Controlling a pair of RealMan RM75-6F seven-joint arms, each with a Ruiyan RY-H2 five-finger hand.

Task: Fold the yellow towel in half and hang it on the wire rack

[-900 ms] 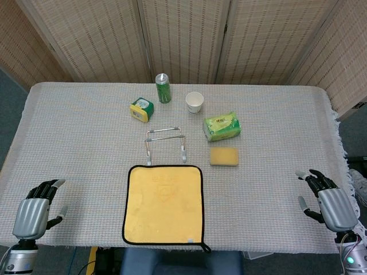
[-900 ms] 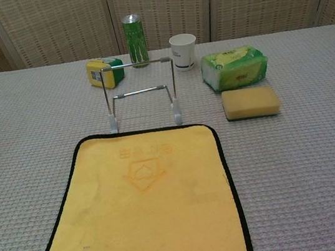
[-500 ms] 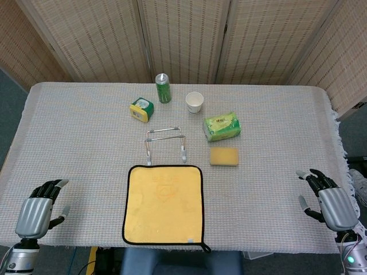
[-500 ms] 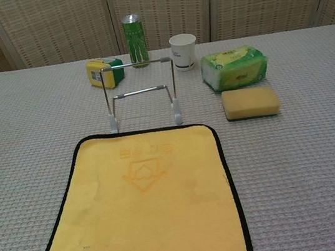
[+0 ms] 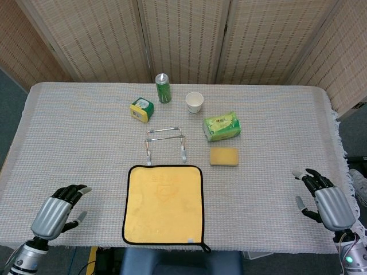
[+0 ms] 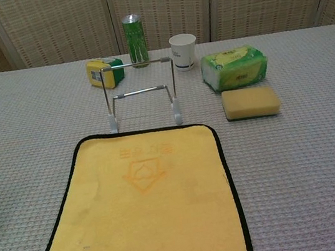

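Note:
The yellow towel with a black border lies flat and unfolded at the table's near edge; the chest view shows the yellow towel filling the foreground. Just behind it stands the wire rack, upright and bare, also seen as the wire rack in the chest view. My left hand hovers at the near left corner, fingers apart, holding nothing. My right hand sits at the near right edge, fingers apart and empty. Both hands are well away from the towel and outside the chest view.
Behind the rack stand a green can, a white paper cup and a small yellow-green box. A green tissue pack and a yellow sponge lie right of the rack. Woven screens close off the back.
My left hand has moved right, toward the towel. My right hand has shifted only a little. The towel and rack have not moved.

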